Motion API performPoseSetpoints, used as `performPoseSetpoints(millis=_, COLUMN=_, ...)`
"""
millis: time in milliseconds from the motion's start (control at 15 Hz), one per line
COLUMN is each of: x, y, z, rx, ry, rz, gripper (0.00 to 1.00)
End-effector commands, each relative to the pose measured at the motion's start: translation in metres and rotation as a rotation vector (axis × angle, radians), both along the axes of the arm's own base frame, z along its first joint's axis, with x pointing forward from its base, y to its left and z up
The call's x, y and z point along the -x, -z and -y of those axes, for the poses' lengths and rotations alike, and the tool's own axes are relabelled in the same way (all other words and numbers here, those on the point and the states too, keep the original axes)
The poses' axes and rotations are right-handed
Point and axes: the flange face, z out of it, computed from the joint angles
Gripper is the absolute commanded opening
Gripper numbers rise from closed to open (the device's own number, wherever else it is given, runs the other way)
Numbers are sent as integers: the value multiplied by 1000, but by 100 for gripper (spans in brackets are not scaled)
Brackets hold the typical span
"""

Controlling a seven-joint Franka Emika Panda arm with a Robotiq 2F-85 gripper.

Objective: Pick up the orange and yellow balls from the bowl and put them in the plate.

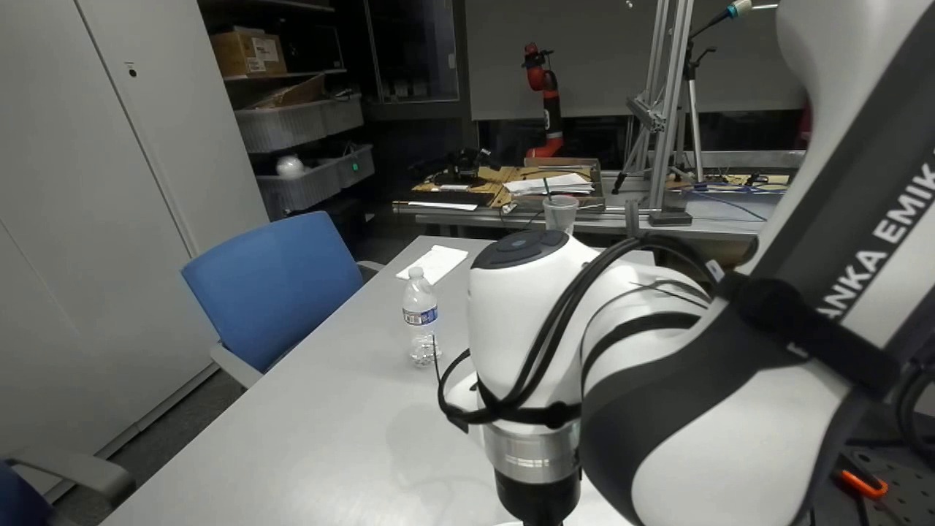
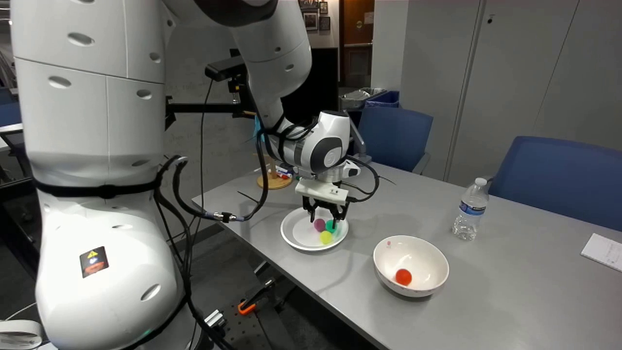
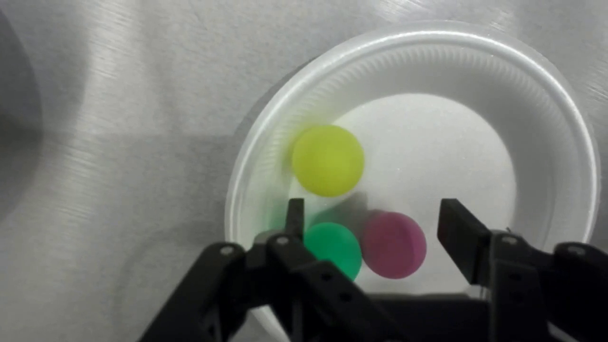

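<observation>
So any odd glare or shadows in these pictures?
In the wrist view, streaky glare marks the grey tabletop, shadow edges the upper left of the round white plate, and the round yellow ball tints the plate's wall beside it; in an exterior view, a soft shadow lies under the deep white bowl; in an exterior view, gloom surrounds the grey plastic bins.

In an exterior view: close to the arm (image 1: 694, 394), facing along the surface (image 1: 329, 431). In an exterior view: oblique, downward on bowl (image 2: 427, 262) and plate (image 2: 299, 231). Wrist view: near, facing down past the hand (image 3: 372, 209) onto that same plate. Both exterior views share the bottle (image 1: 421, 318).
</observation>
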Motion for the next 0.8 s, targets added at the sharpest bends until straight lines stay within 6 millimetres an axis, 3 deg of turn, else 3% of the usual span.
performPoseSetpoints(millis=0, x=-6, y=-4, z=3, rx=-2, ry=-18, rz=12, gripper=100)
performPoseSetpoints(millis=400, x=-10, y=-38, z=28, rx=57, ry=16, rz=26, gripper=100)
performPoseSetpoints(millis=733, x=-21, y=-81, z=70, rx=88, ry=107, rz=39, gripper=100)
